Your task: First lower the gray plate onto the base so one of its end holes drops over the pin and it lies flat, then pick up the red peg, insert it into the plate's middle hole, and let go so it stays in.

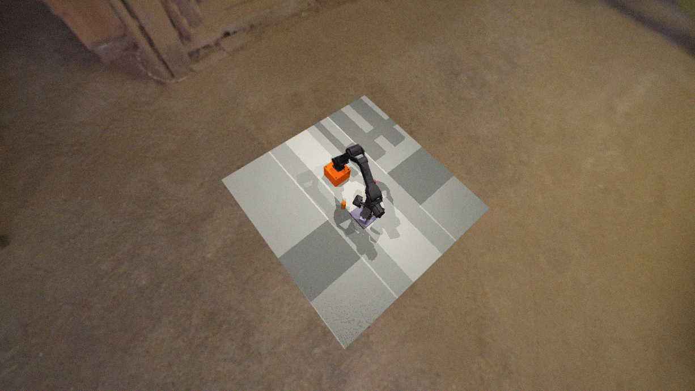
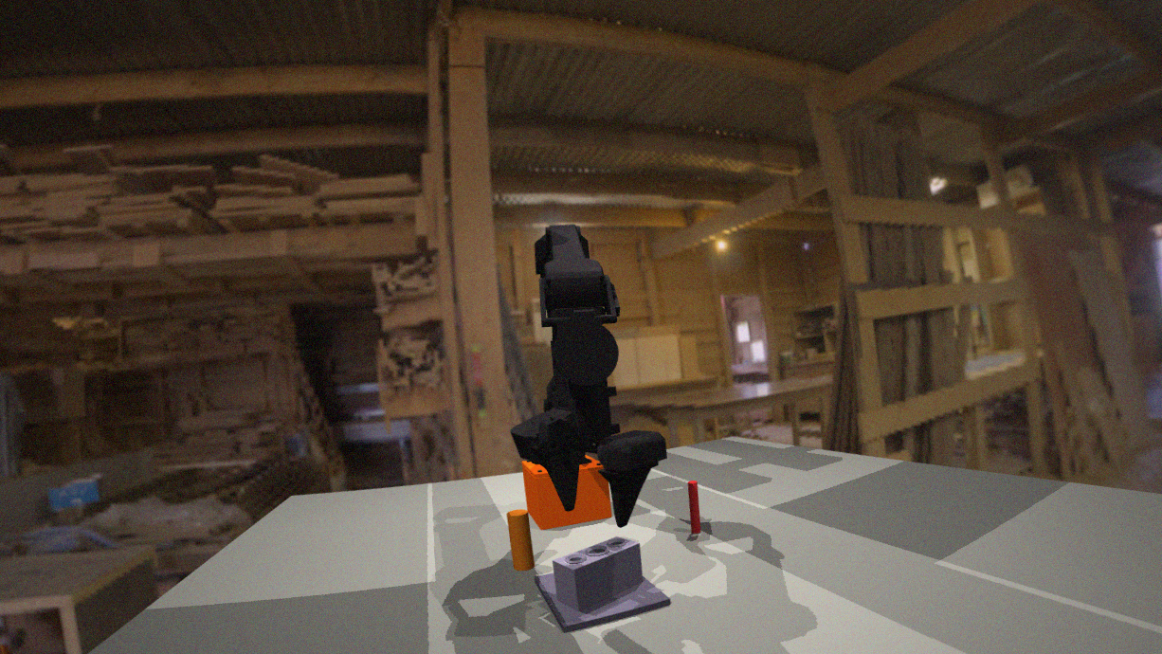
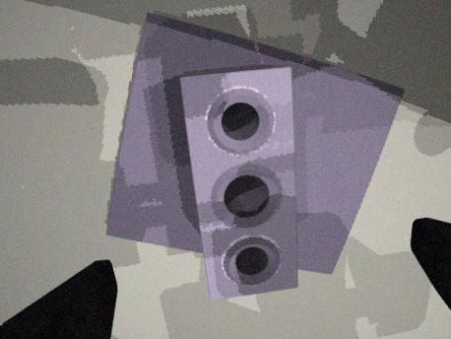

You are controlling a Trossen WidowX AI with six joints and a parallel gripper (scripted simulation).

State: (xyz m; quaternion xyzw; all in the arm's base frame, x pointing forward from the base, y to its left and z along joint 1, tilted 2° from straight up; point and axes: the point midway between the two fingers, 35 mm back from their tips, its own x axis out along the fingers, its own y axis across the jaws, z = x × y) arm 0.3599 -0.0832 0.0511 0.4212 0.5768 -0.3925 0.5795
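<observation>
The gray-purple plate (image 2: 597, 578) (image 3: 237, 160) (image 1: 359, 221), a thick block with three holes in its top, sits level on the flat square base (image 2: 646, 598) (image 3: 345, 148), turned slightly relative to it. I cannot make out the pin in its holes. My gripper (image 1: 362, 206) (image 2: 595, 517) (image 3: 268, 255) is open and empty, above the plate, with its fingertips clear of it. The red peg (image 1: 374, 181) (image 2: 694, 507) stands upright behind and to the right of the base in the exterior view. In the top view the arm mostly hides it.
An orange cylinder (image 1: 343, 204) (image 2: 520, 540) stands upright left of the base. An orange box (image 1: 335, 175) (image 2: 540, 499) stands farther back, with the arm's foot on top of it. Shadows of the arm fall across the patterned table top (image 1: 316, 272) (image 2: 853, 560).
</observation>
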